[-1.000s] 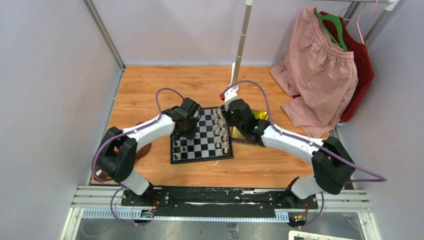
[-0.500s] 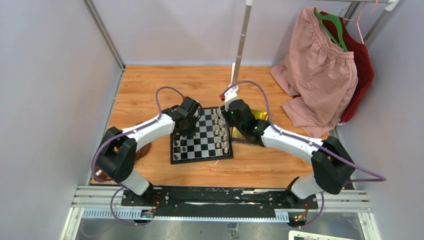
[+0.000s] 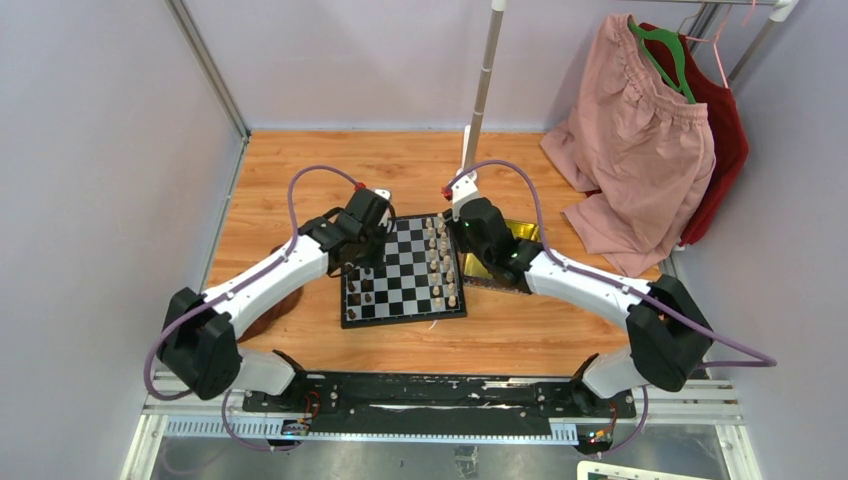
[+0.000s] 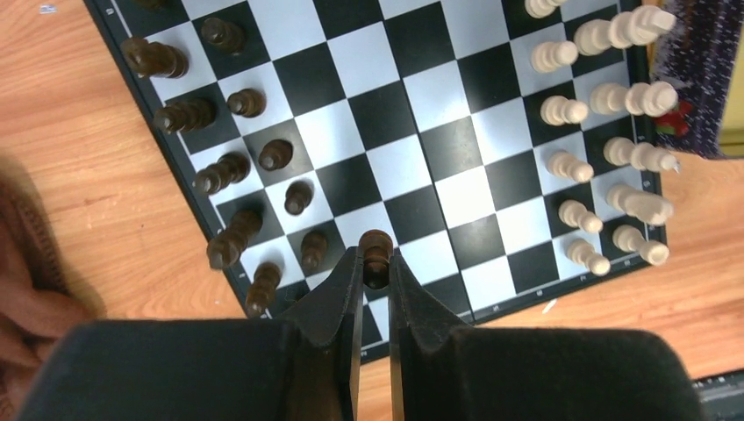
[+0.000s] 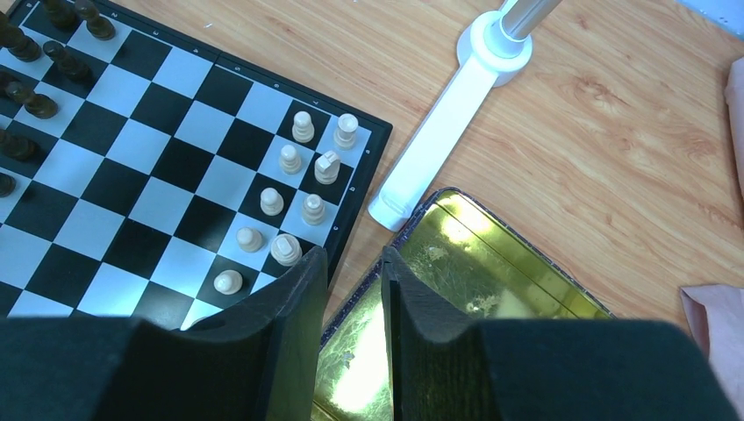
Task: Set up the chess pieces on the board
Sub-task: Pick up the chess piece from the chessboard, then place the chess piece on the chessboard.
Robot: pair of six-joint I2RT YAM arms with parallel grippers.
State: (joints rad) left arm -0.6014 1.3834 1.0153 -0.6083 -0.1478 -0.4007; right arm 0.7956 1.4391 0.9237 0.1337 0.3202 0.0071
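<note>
Top view high, distant; wrist views close, downward; all share board [image 3: 403, 270]

Left arm [image 3: 265, 280] outstretched, its jaws clamped together; right arm [image 3: 590, 285] outstretched, jaws parted.

Bright, even light, soft shadows, glare on the gold tray [image 5: 500, 281], sharp focus.

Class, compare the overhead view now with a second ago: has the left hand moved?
Yes. Against the board, the left hand has shifted slightly leftward, toward the board's left edge, shut on a dark piece.
</note>
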